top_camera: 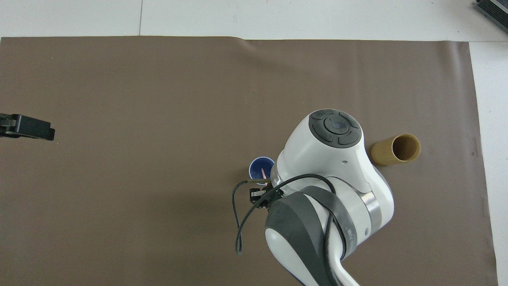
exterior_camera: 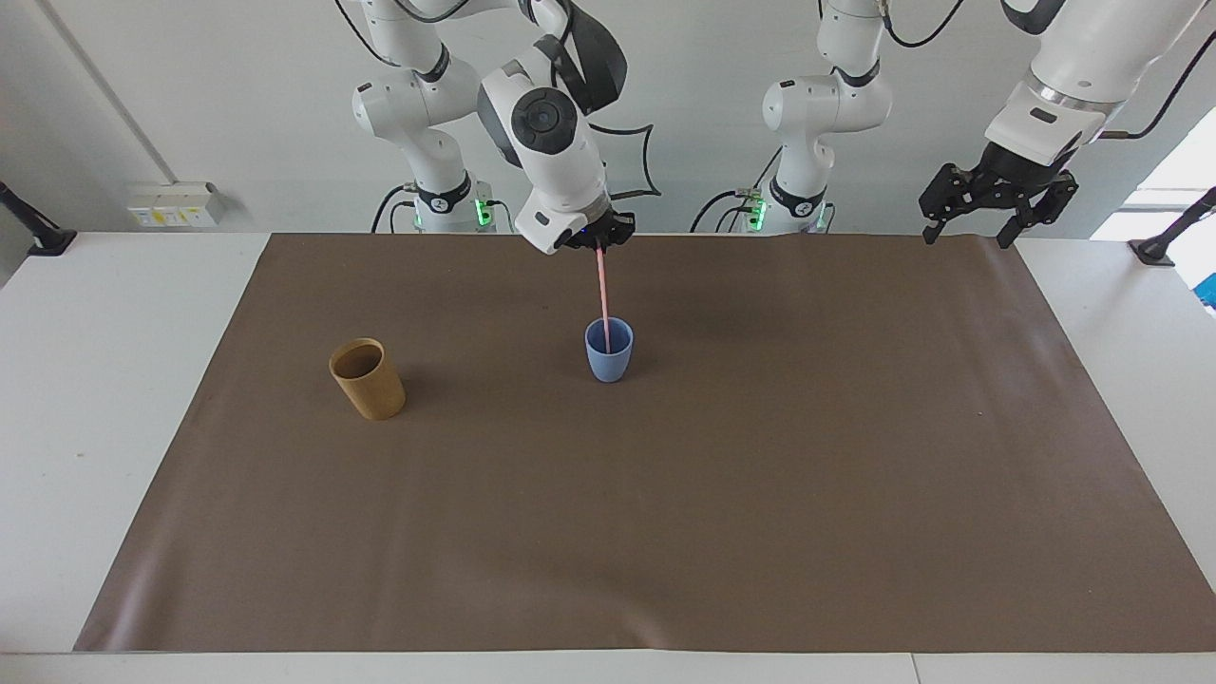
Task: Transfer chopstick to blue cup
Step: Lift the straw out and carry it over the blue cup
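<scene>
Count: two cups, one stick, one mat, two arms.

One blue cup [exterior_camera: 608, 349] and one tan cup [exterior_camera: 367, 378] make two cups. There is one chopstick [exterior_camera: 601, 290], a single pink stick. One brown mat [exterior_camera: 665, 532] covers one white table [exterior_camera: 85, 399]. Two robot arms show, each with one gripper: the right gripper [exterior_camera: 598, 245] and the left gripper [exterior_camera: 996, 201], two in all. One power strip [exterior_camera: 173, 203] sits by the wall.

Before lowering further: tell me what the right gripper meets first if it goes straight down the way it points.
Most likely the blue cup: the right gripper holds the chopstick, its tip already inside.
</scene>
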Motion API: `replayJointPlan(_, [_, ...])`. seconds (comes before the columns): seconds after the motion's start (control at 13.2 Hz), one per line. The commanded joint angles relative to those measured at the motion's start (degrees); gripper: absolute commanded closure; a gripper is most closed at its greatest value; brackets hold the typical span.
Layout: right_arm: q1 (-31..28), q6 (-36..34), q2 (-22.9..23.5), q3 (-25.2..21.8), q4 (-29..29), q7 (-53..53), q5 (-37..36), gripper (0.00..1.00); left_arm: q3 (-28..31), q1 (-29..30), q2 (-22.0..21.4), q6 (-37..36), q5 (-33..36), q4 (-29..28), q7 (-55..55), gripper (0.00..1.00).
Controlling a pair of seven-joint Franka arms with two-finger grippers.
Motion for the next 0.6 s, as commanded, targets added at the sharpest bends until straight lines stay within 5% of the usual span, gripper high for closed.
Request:
replayJointPlan(0.0, [-2.3, 1.7, 0.3, 0.2, -1.3, -3.7, 1.4, 0.76, -0.5, 0.8, 0.0, -1.4, 0.6, 1.1, 0.5, 0.0])
replayJointPlan(0.08, [-2.8, 1.7, 0.2, 0.2, -1.6, -4.0, 1.1, 0.15, -0.5, 0.7, 0.0, -1.4, 0.6, 1.1, 0.5, 0.0])
replayJointPlan(0.15, [-2.8, 1.6, 0.2, 0.2, -1.5, -4.2, 0.5, 0.0, -0.5, 0.7, 0.0, -1.4, 0.6, 1.1, 0.5, 0.0])
replayJointPlan(0.53, [-3.6, 1.2, -0.4, -0.2, 0.4, -3.8, -6.3, 0.0, -0.5, 0.7, 0.0, -1.4, 0.6, 1.1, 0.5, 0.0])
